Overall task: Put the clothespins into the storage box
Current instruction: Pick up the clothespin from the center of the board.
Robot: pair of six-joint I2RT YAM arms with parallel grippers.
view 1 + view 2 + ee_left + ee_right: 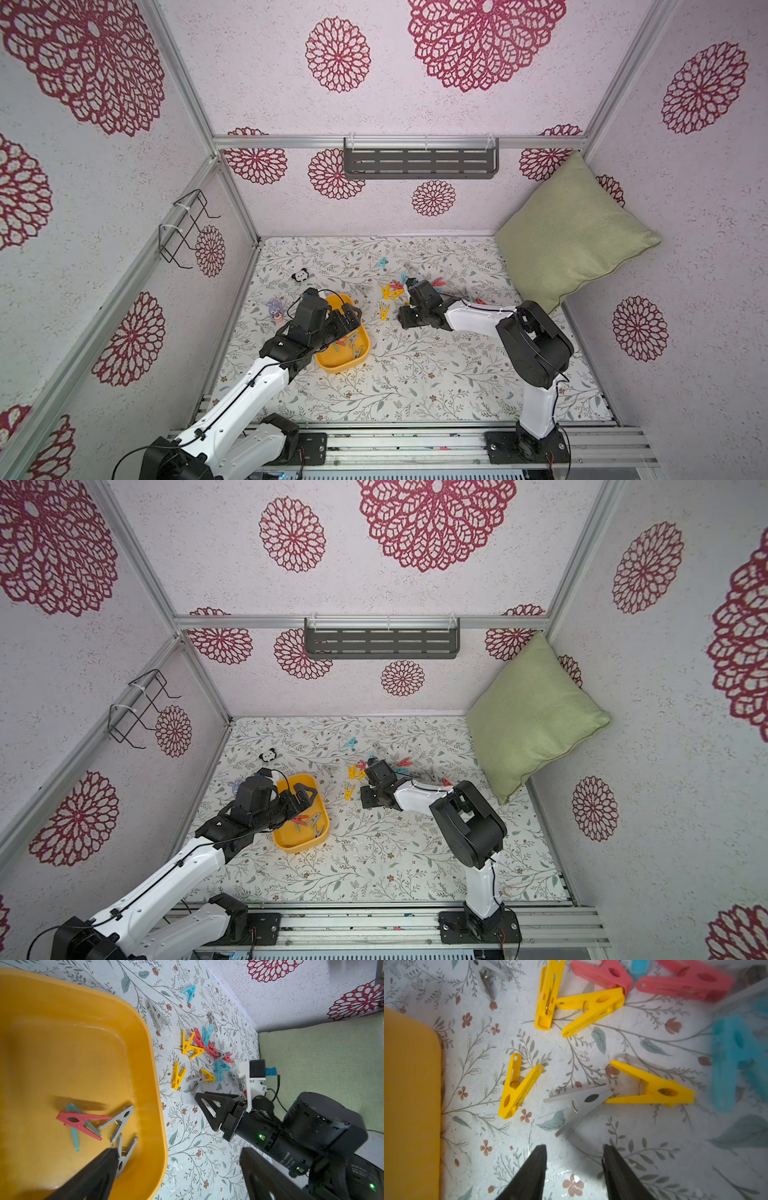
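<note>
Bright, even diffuse light from above, shadows soft and short; both top views sharp with wide-angle bowing at the edges; left wrist view has mild glare on the storage box (pixel 62 1053) floor; right wrist view soft at its edges, teal clothespin (pixel 733 1059) out of focus.

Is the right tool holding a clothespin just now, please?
No, the right tool is open and empty; the grey clothespin lies loose ahead of it.
</note>
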